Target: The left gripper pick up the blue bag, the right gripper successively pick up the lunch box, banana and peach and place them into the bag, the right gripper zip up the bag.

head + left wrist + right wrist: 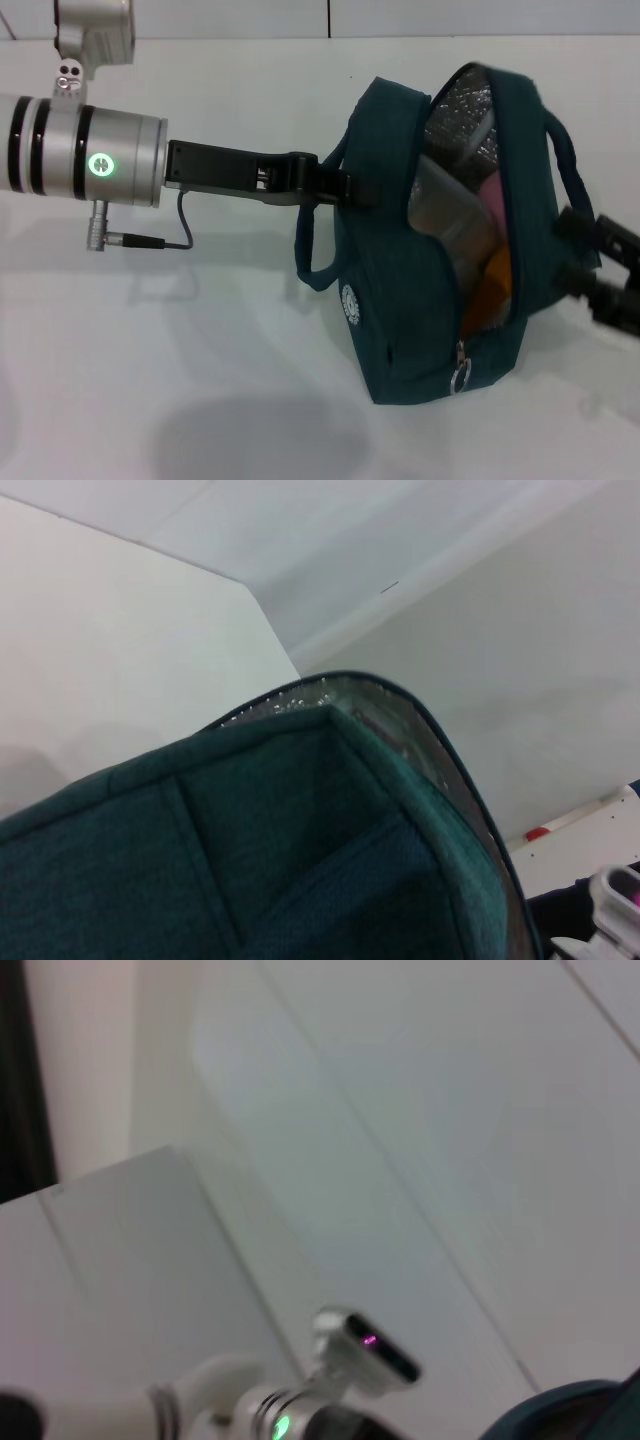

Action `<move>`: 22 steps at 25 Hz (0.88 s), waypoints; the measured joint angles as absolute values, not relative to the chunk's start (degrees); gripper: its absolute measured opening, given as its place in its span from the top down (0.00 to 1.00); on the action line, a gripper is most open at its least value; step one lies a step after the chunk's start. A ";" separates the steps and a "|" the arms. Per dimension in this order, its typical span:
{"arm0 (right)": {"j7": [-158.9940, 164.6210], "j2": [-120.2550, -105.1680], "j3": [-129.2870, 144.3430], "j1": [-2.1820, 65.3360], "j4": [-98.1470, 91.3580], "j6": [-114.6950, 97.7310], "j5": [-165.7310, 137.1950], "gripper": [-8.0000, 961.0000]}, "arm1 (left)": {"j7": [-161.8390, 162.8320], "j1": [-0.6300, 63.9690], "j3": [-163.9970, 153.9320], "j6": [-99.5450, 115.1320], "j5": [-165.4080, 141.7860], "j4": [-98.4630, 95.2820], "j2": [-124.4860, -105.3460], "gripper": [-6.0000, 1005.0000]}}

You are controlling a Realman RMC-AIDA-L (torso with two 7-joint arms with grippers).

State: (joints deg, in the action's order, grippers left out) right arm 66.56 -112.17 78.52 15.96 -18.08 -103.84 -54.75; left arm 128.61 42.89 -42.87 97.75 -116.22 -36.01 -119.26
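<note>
Two black claws work at one large dark teal-blue fabric lunch bag (400,300), which stands on a plain white table (150,350) with its top unzipped and gaping. Nearest the camera, at the bag's lower front corner, a small metal ring zipper pull (460,380) hangs at the end of the open zipper, and a round white logo (350,303) marks the side panel. Just above, inside the opening, an orange-yellow curved piece of the banana (492,290) shows low in the bag, with the pink peach (493,203) above it and the clear plastic lunch box (450,215) lying against the silver foil lining (462,112). At the right edge of the head view, the right gripper (590,262), a black claw, sits just beside the bag's right side near one loop handle (565,165); it is blurred, and its fingers are spread. On the left, the left gripper (345,187), a black two-fingered claw on a silver cylindrical arm with a glowing green light ring (101,164), reaches across the table and its fingers pinch the bag's left edge by the other loop handle (310,235). The left wrist view shows teal fabric and a strip of foil rim close up.
</note>
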 joint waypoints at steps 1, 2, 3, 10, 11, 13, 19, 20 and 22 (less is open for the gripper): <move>64.46 -112.30 78.69 15.44 -18.15 -104.58 -55.42 0.18 | 128.60 42.89 -42.94 97.75 -116.17 -35.99 -119.26 0.95; 62.14 -112.36 78.86 15.09 -18.22 -105.39 -56.54 0.16 | 128.59 42.89 -42.98 97.75 -116.13 -35.97 -119.26 0.95; 59.75 -112.45 79.04 14.98 -18.15 -106.11 -58.11 0.15 | 128.59 42.89 -42.99 97.76 -116.13 -35.93 -119.26 0.95; 43.01 -114.59 78.29 11.55 -17.49 -106.14 -65.65 0.08 | 127.92 42.89 -43.44 97.64 -116.04 -34.52 -119.26 0.95; 43.01 -114.59 78.29 11.55 -17.49 -106.14 -65.65 0.08 | 127.90 42.89 -43.43 97.64 -116.05 -34.33 -119.26 0.95; 40.77 -114.88 77.38 10.75 -16.43 -105.75 -65.24 0.08 | 127.88 42.90 -43.44 97.65 -116.05 -34.12 -119.26 0.95; 40.40 -114.69 73.20 10.23 -15.39 -106.69 -65.14 0.08 | 127.76 42.89 -43.42 97.74 -115.93 -33.98 -119.26 0.95; 40.24 -114.69 72.24 9.95 -15.34 -107.03 -65.14 0.08 | 127.67 42.86 -43.41 97.74 -115.93 -33.93 -119.26 0.95; 39.86 -114.63 69.98 9.37 -15.18 -108.25 -65.16 0.08 | 127.48 42.82 -43.41 97.74 -115.92 -33.82 -119.26 0.95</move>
